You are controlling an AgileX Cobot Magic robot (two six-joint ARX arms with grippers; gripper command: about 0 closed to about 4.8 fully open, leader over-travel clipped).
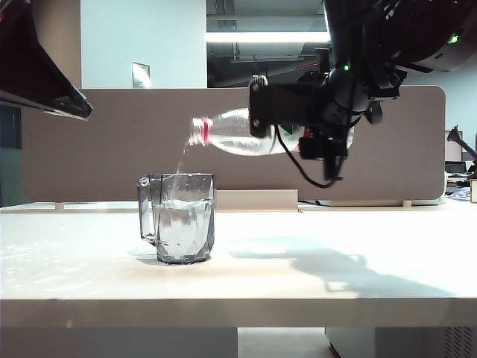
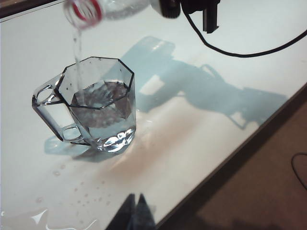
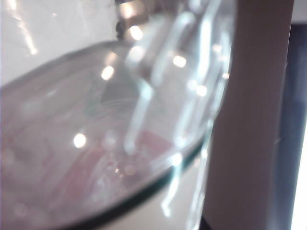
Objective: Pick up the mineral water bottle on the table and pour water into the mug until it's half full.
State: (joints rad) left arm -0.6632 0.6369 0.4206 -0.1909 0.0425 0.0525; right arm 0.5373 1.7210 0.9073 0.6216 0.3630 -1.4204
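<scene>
My right gripper (image 1: 298,123) clamps bottle (image 1: 231,133) level, neck tipped toward 9 o'clock above mug (image 1: 179,218). Thin water (image 1: 181,160) stream falls into mug, roughly half full, standing on table (image 1: 335,276). My left gripper (image 2: 134,211) raised above table, fingertips together, holding nothing.

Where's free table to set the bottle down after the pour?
Bare table on the mug's side under the right gripper holding the bottle. Front strip free too. Avoid the puddle and drops near the left gripper.
</scene>
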